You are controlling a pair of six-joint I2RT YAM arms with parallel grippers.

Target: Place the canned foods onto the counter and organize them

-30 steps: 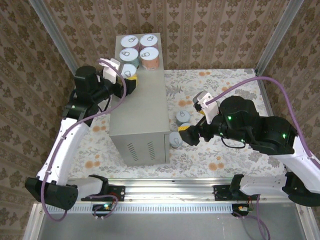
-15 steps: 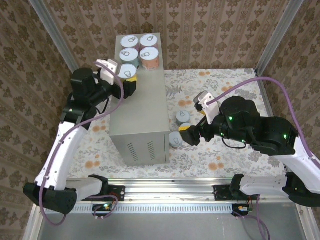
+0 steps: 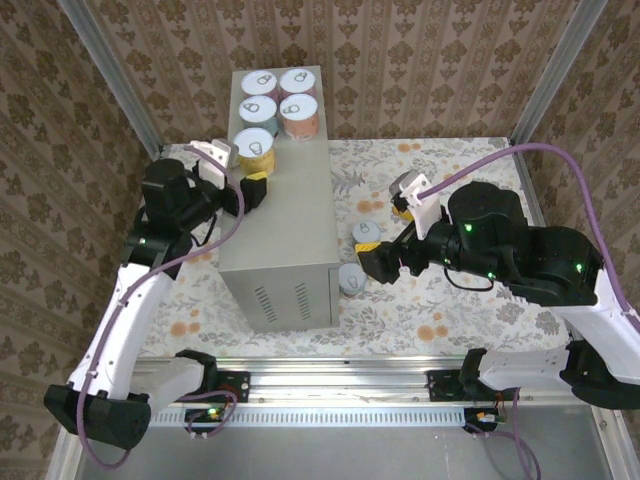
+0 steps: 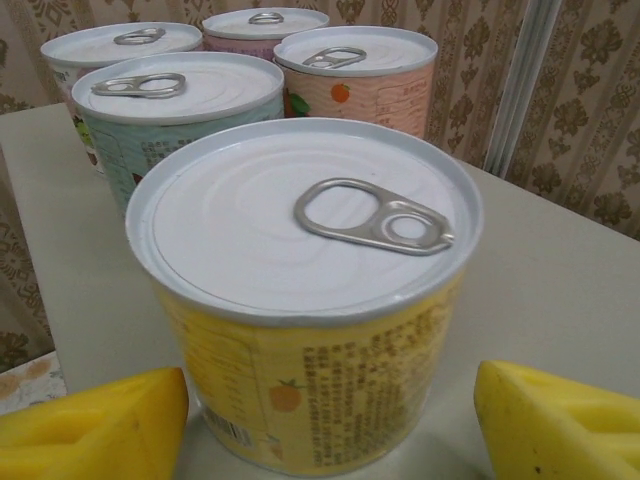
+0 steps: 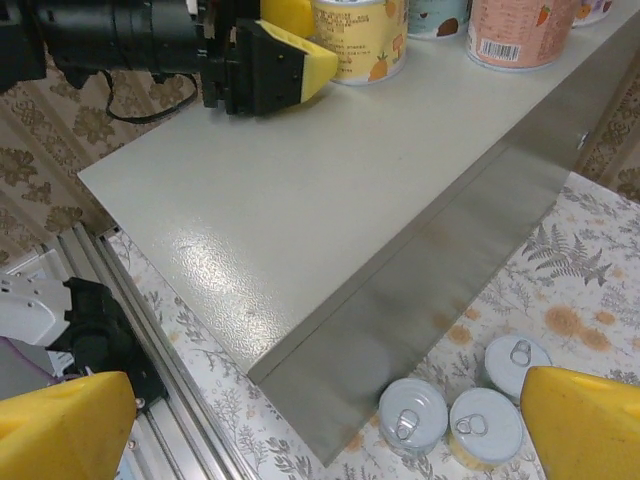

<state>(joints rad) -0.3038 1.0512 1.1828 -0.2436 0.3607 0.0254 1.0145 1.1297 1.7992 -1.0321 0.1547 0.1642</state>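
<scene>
Top external, left arm (image 3: 140, 290) reaching onto counter (image 3: 290, 225), left tool (image 3: 252, 185) parted beside yellow can (image 3: 254, 150), empty, right tool (image 3: 375, 262) wide, empty.

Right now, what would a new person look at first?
Probably the big yellow can standing right in front of the open left pincer. It's one of five cans bunched at the far end of the tall grey counter. Three more cans sit on the flowery floor beside it.
</scene>
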